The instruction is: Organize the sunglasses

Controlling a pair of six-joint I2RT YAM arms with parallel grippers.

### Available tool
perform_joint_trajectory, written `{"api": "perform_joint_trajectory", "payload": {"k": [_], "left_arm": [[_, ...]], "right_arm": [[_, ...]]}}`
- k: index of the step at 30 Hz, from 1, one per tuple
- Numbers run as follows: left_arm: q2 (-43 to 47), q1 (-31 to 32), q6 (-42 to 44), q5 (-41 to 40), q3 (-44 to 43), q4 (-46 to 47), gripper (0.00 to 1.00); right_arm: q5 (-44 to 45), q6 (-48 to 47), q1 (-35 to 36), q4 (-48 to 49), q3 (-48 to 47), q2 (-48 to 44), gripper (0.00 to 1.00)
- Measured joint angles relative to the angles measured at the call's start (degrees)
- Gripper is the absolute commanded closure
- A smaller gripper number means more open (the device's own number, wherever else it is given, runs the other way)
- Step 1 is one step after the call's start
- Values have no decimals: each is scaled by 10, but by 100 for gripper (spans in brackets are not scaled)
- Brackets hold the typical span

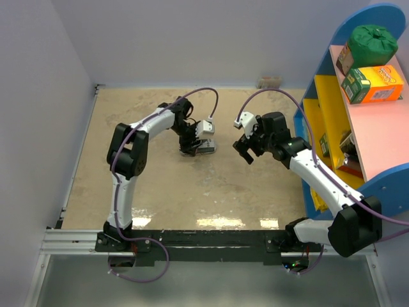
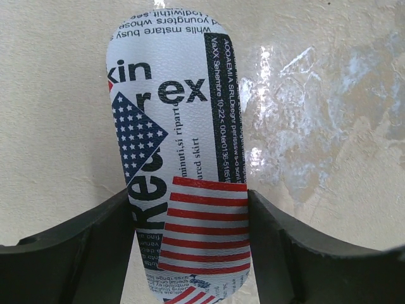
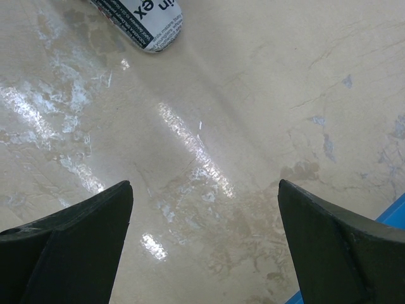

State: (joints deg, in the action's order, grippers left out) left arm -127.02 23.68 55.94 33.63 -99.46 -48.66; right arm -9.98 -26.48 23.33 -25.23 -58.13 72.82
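The sunglasses are not in view in any frame. An oblong flag-print case (image 2: 177, 126) lies on the beige table, shut, and shows also in the top view (image 1: 207, 147). My left gripper (image 2: 190, 197) straddles the case's near end, both fingers (image 2: 101, 240) pressed against its sides. In the top view that left gripper (image 1: 193, 148) points down at mid-table. Just to the right, my right gripper (image 1: 244, 151) hovers open above bare table. The right wrist view shows the right gripper (image 3: 205, 190) holding nothing, with the case's end (image 3: 145, 25) at upper left.
A blue, yellow and pink shelf unit (image 1: 332, 102) stands along the right side, holding a green bag (image 1: 374, 39) and an orange-green box (image 1: 374, 86). A small pale object (image 1: 270, 81) sits by the back wall. The shelf's blue edge (image 3: 395, 212) lies near the right gripper.
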Motion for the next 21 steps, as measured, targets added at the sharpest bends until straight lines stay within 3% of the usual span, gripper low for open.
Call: {"api": "perform_joint_trajectory", "payload": {"k": [4,9,21], "left_arm": [[8,0,7,-5,14,11,31],[16,4,7,-26,26,26,1],[88,3,-30,-43,69,53,0]], "right_arm": [[-1,0,0,0,0,0,2],[-1,-1,0,0,2,0,2],[-2,-1,0,0,3,0,1]]}}
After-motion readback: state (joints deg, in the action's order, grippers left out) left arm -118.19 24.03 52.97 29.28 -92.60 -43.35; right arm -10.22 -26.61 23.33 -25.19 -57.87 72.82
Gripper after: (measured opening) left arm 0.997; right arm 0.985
